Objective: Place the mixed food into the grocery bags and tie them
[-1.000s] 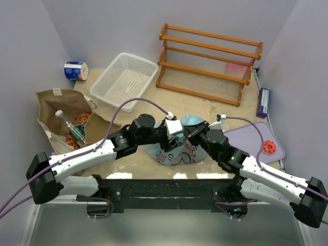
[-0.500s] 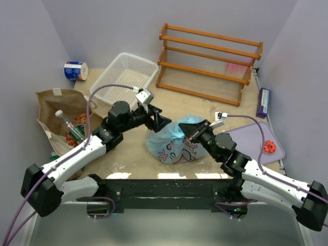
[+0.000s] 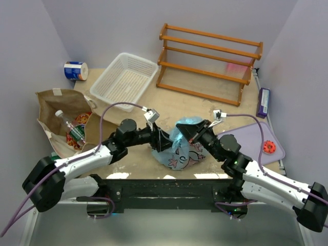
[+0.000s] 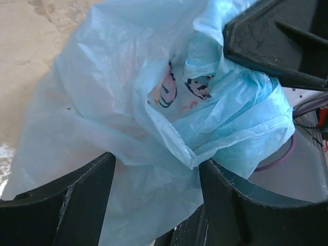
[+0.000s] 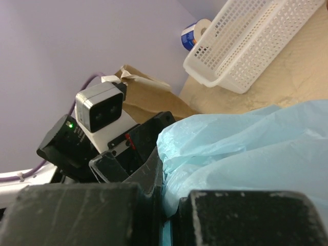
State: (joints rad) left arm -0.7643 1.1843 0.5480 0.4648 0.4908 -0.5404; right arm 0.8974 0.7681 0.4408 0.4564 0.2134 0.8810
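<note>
Left wrist view shows the left end effector [image 4: 154, 205] spread around the blue bag [image 3: 182, 146] near the tabletop's [image 3: 205, 105] front edge, the right end effector [image 3: 193, 132] pinching its gathered top; I'd close only around bunched plastic.

— Where is the plastic bag [image 3: 183, 148] sitting on the worktop [image 3: 202, 105]?
— Near the front edge, about midway, with the left gripper [image 3: 163, 141] lying against its left side and the right gripper [image 3: 193, 132] against its upper right.

— And what is lying toward the left edge?
— The paper bag [image 3: 61, 110], with a bottle [image 3: 69, 127] resting in it. Behind it, a can [image 3: 76, 70] is sitting in the back left corner.

— What is standing further back?
— A basket [image 3: 124, 80] right of the can, and a rack [image 3: 210, 61] right of the basket, along the back edge.
</note>
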